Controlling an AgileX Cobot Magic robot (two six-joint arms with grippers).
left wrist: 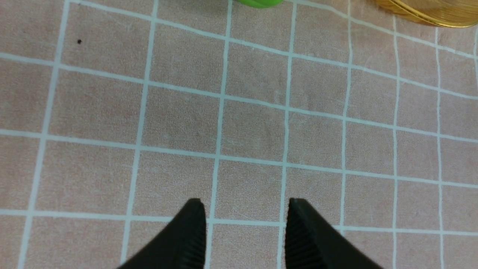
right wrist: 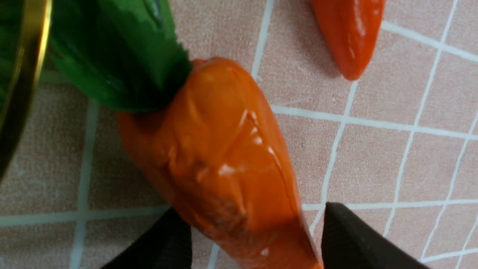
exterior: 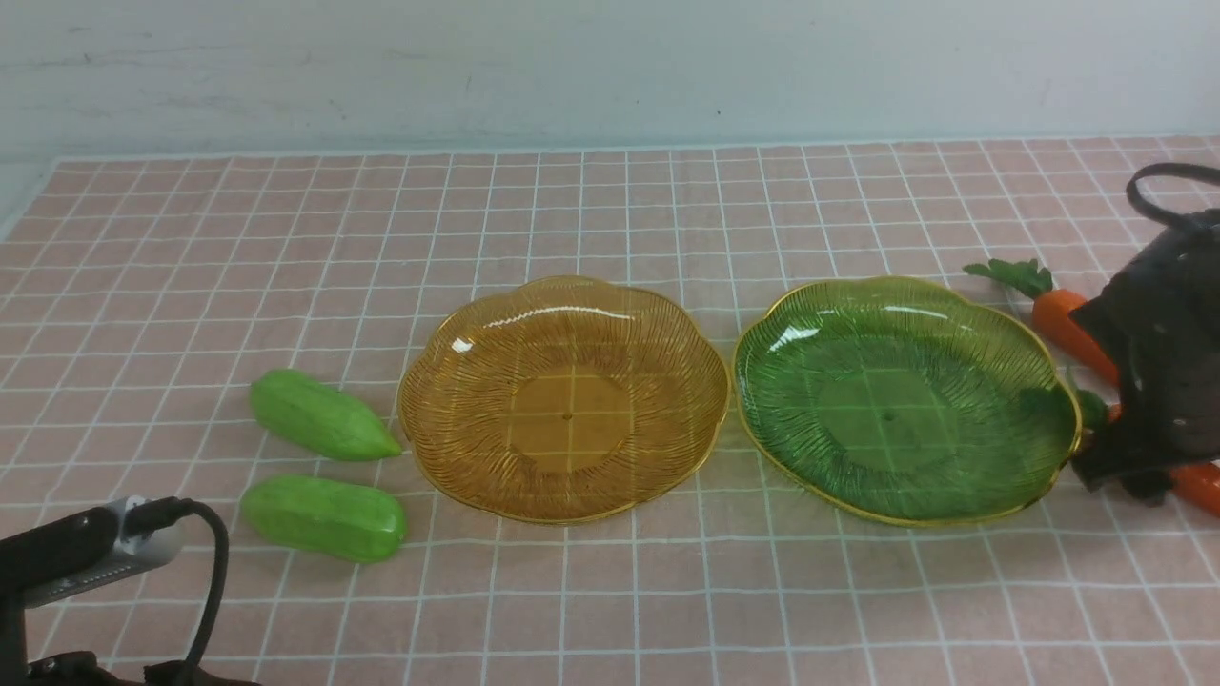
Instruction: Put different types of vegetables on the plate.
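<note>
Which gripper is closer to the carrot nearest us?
Right. The right gripper sits open around that carrot; the left gripper hovers far off, near the rounded green gourd.

Your left pincer (left wrist: 246, 213) has black tapered fingers (left wrist: 304, 239), ribbed inside. A black cable (exterior: 222, 553) loops from the silver-grey wrist block (exterior: 133, 553). Your right arm (exterior: 1168, 362) is black too.

Left arm (exterior: 48, 557): low at the table's (exterior: 667, 610) near left corner.
Left claw (left wrist: 246, 205): fingers parted, nothing between them, above the table.
Right arm (exterior: 1168, 353): bent down over the right edge.
Right claw (right wrist: 257, 220): fingers spread wide, close to the surface.
</note>
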